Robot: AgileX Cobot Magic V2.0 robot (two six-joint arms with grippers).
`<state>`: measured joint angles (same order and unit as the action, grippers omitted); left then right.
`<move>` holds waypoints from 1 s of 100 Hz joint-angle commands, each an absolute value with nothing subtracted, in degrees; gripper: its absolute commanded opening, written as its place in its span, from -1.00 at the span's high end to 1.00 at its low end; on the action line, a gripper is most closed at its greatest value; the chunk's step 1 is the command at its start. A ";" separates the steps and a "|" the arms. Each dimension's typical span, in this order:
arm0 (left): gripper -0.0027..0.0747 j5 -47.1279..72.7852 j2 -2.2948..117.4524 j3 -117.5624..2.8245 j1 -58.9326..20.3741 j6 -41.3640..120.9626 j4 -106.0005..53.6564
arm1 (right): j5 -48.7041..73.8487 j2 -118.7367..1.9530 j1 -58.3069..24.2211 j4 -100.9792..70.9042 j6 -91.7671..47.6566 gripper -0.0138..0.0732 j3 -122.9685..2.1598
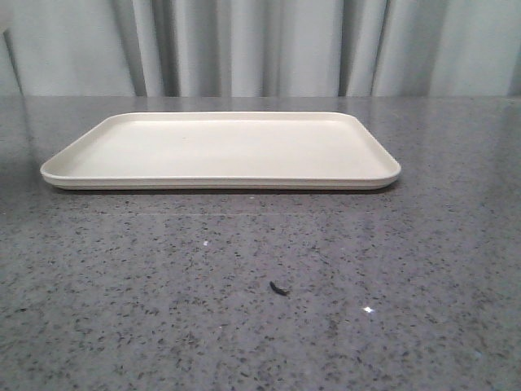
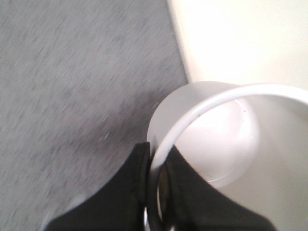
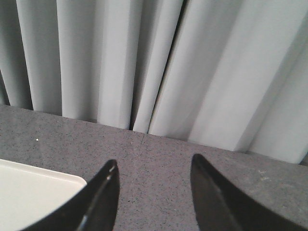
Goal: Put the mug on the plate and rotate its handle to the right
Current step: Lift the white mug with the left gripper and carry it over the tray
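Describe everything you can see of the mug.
The mug shows only in the left wrist view. It is white and glossy, looks like enamel, with a rolled rim and an empty interior. The left gripper pinches its wall, one finger inside and one outside. It appears to be held above the grey table, at the edge of the cream plate. Handle and face print are not visible.

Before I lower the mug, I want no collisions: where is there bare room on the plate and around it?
The plate is bare from rim to rim. The table in front of it holds only a small dark speck. The left gripper holds the mug by its rim near the plate's edge.
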<state>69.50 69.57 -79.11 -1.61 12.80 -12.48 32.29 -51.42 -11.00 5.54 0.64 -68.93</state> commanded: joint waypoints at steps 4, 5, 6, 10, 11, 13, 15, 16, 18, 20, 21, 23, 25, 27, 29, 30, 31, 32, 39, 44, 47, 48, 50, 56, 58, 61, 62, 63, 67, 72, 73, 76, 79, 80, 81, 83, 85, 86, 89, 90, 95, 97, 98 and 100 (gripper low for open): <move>0.98 67.24 71.94 -86.33 -5.59 13.47 -16.60 | 28.26 -51.25 -10.90 6.84 0.00 -0.15 -70.90; 0.98 67.24 72.18 -87.10 -5.88 13.47 -16.60 | 28.26 -51.25 -10.90 6.91 0.00 -0.15 -70.90; 0.98 67.24 72.69 -87.47 -6.47 13.47 -16.74 | 28.26 -51.25 -10.90 6.91 0.00 -0.15 -70.90; 0.98 67.24 74.33 -89.70 -7.98 13.47 -16.81 | 28.26 -51.25 -10.90 7.00 0.00 -0.15 -70.90; 0.98 67.24 74.61 -90.07 -8.58 13.47 -16.81 | 28.26 -51.25 -10.90 7.02 0.00 -0.15 -70.90; 0.98 67.24 75.47 -91.13 -9.47 13.47 -16.81 | 28.26 -51.25 -10.90 7.02 0.00 -0.15 -70.90; 0.98 67.24 76.38 -92.18 -10.32 13.47 -16.81 | 28.26 -51.25 -10.90 7.02 0.00 -0.15 -70.90; 0.98 67.24 76.68 -92.89 -10.60 13.47 -16.81 | 28.26 -51.25 -10.90 7.02 0.00 -0.15 -70.90; 0.98 67.37 77.62 -93.57 -11.41 13.47 -16.81 | 28.26 -51.25 -10.90 7.02 0.00 -0.15 -70.90; 0.98 67.37 78.59 -94.57 -12.17 13.47 -16.97 | 28.26 -51.25 -10.90 7.02 0.00 -0.15 -70.90; 0.98 67.53 78.91 -95.21 -12.42 13.47 -16.97 | 28.26 -51.25 -10.90 7.02 0.00 -0.15 -70.90; 0.98 67.68 79.88 -96.15 -13.15 13.47 -17.13 | 28.26 -51.25 -10.90 7.02 0.00 -0.15 -70.90; 0.98 67.68 80.85 -96.76 -13.84 13.47 -17.17 | 28.26 -51.25 -10.90 7.02 0.00 -0.15 -70.90; 0.98 67.83 81.81 -97.67 -14.51 13.47 -17.28 | 28.26 -51.25 -10.90 7.02 0.00 -0.15 -70.90; 0.98 67.93 82.79 -98.53 -15.16 13.47 -17.26 | 28.26 -51.25 -10.90 7.02 0.00 -0.15 -70.90; 0.98 68.04 83.12 -99.06 -15.36 13.47 -17.26 | 28.26 -51.25 -10.90 7.02 0.00 -0.15 -70.90; 0.98 68.04 83.74 -99.31 -15.57 13.47 -17.26 | 28.31 -51.25 -10.90 7.02 0.00 -0.15 -70.90; 0.98 68.04 84.06 -99.54 -15.97 13.47 -17.26 | 28.31 -51.25 -10.90 7.02 0.00 -0.15 -70.90; 0.98 68.04 86.93 -101.57 -17.77 13.47 -17.55 | 28.31 -51.25 -10.90 7.02 0.00 -0.15 -70.90; 0.98 68.04 88.84 -102.84 -18.88 13.47 -17.92 | 28.31 -51.25 -10.90 7.02 0.00 -0.15 -70.90; 0.98 68.04 89.89 -103.36 -19.47 13.47 -17.92 | 28.31 -51.25 -10.90 7.02 0.00 -0.15 -70.90; 0.98 68.04 90.38 -103.49 -19.76 13.47 -17.92 | 28.31 -51.25 -10.90 7.02 0.00 -0.15 -70.90; 0.98 68.04 91.15 -103.87 -20.18 13.47 -17.92 | 28.31 -51.25 -10.90 7.02 0.00 -0.15 -70.90; 0.98 68.05 92.96 -104.51 -21.09 13.47 -17.92 | 28.31 -51.25 -10.90 7.02 0.00 -0.15 -70.90; 0.98 68.05 93.64 -104.77 -21.39 13.47 -17.92 | 28.31 -51.25 -10.90 7.02 0.00 -0.15 -70.90; 0.98 68.05 94.51 -104.90 -21.69 13.47 -17.92 | 28.31 -51.25 -10.90 7.02 0.00 -0.15 -70.90; 0.98 68.05 94.92 -104.90 -21.84 13.47 -18.08 | 28.31 -51.25 -10.90 7.02 0.00 -0.15 -70.90; 0.98 68.05 95.14 -105.04 -21.86 13.47 -18.08 | 28.31 -51.25 -10.90 7.02 0.00 -0.15 -70.90; 0.98 67.97 96.31 -105.03 -22.10 13.47 -18.08 | 28.31 -51.25 -10.90 7.02 0.00 -0.15 -70.90; 0.98 67.93 97.62 -105.03 -22.20 13.47 -18.08 | 28.31 -51.25 -10.90 7.02 0.00 -0.15 -70.90; 0.98 67.93 98.02 -105.03 -22.20 13.47 -18.08 | 28.31 -51.25 -10.90 7.02 0.00 -0.15 -70.90; 0.98 67.93 98.66 -105.03 -22.20 13.47 -18.08 | 28.31 -51.25 -10.90 7.02 0.00 -0.15 -70.90; 0.98 67.93 99.33 -105.03 -22.20 13.47 -18.08 | 28.31 -51.25 -10.90 7.02 0.00 -0.15 -70.90; 0.98 67.93 99.45 -105.03 -22.20 13.47 -18.08 | 28.31 -51.25 -10.90 7.02 0.00 -0.15 -70.90; 0.98 67.93 99.75 -105.03 -22.20 13.47 -18.19 | 28.31 -51.25 -10.90 7.02 0.00 -0.15 -70.90; 0.98 67.93 100.21 -105.03 -22.20 13.47 -18.19 | 28.31 -51.25 -10.90 7.02 0.00 -0.15 -70.90; 0.98 68.03 100.54 -105.03 -22.20 13.47 -18.19 | 28.31 -51.25 -10.90 7.02 0.00 -0.15 -70.90; 0.98 68.03 100.67 -105.03 -22.20 13.47 -18.19 | 28.31 -51.25 -10.90 7.02 0.00 -0.15 -70.90; 0.98 68.03 101.21 -105.03 -22.20 13.47 -18.34 | 28.31 -51.25 -10.90 7.02 0.00 -0.15 -70.90; 0.98 68.03 101.40 -105.03 -22.20 13.47 -18.47 | 28.31 -51.25 -10.90 7.02 0.00 -0.15 -70.90; 0.98 68.03 102.25 -105.03 -22.20 13.47 -18.74 | 28.31 -51.25 -10.90 7.02 0.00 -0.15 -70.90; 0.98 68.03 102.60 -105.03 -22.20 13.47 -18.74 | 28.31 -51.25 -10.90 7.02 0.00 -0.15 -70.90; 0.98 68.03 102.74 -105.03 -22.20 13.47 -18.74 | 28.31 -51.25 -10.90 7.02 0.00 -0.15 -70.90; 0.98 68.03 103.11 -105.03 -22.20 13.47 -18.74 | 28.31 -51.25 -10.90 7.02 0.00 -0.15 -70.90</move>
